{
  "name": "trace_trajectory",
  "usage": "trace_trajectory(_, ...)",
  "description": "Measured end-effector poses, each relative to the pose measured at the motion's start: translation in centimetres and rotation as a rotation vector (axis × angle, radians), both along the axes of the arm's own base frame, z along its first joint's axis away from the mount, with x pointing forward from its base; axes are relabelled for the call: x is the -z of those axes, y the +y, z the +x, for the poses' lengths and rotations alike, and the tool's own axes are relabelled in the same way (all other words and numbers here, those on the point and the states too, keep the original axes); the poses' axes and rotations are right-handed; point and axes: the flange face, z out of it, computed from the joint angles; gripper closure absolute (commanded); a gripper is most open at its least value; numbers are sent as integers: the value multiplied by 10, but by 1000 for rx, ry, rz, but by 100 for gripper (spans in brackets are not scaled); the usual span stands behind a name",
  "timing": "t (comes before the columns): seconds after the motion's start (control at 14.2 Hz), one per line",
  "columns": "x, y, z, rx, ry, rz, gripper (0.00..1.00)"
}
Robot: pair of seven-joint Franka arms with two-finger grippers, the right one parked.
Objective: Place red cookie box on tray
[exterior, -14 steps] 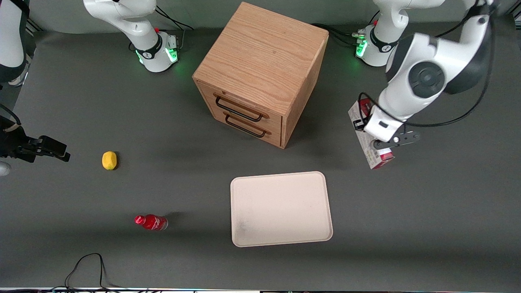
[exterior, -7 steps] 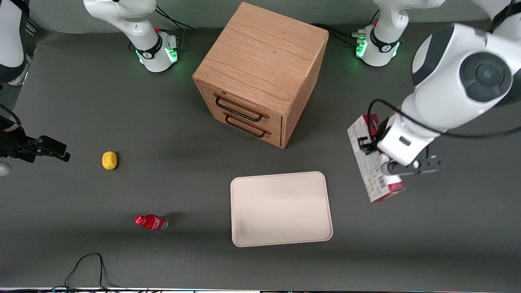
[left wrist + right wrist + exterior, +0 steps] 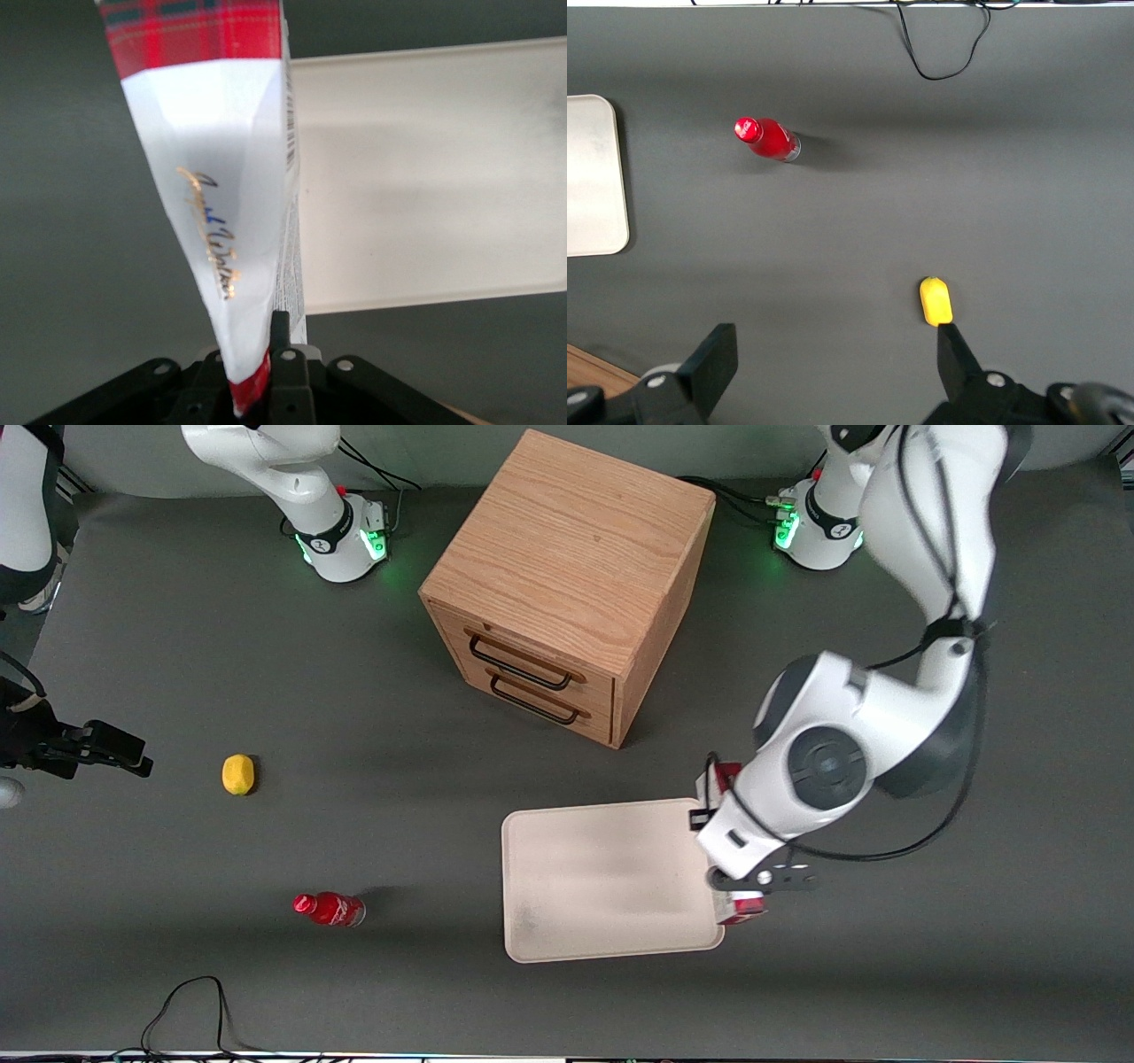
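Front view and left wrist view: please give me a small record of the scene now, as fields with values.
gripper: shut on the red cookie box, above the tray's edge nearest the working arm
red cookie box: held in the air, not yet lying on the tray
tray: cream-white, nothing lying on it, nearer the front camera than the cabinet
wooden drawer cabinet: two drawers, both closed
red bottle: lying on the table, toward the parked arm's end
yellow object: on the table, farther from the front camera than the bottle
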Motion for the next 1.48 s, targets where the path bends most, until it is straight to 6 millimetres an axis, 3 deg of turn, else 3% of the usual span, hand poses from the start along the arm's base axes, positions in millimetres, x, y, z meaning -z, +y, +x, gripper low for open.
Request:
trace_trajectory(0.21, 63, -5, 12, -2, -12, 12, 100)
trace_trajectory(0.56, 130, 2, 26, -31, -53, 5, 100)
trace_trajectory(0.64, 137, 2, 26, -35, -49, 3, 22)
trace_trajectory(0.71, 142, 0, 25, -35, -50, 2, 0)
trace_trajectory(1.13, 137, -11, 24, -26, -99, -21, 0)
trace_trajectory(1.27, 108, 0, 27, -58, -110, -57, 0)
trace_trajectory(1.48, 39, 46, 25, -44, -96, -72, 0)
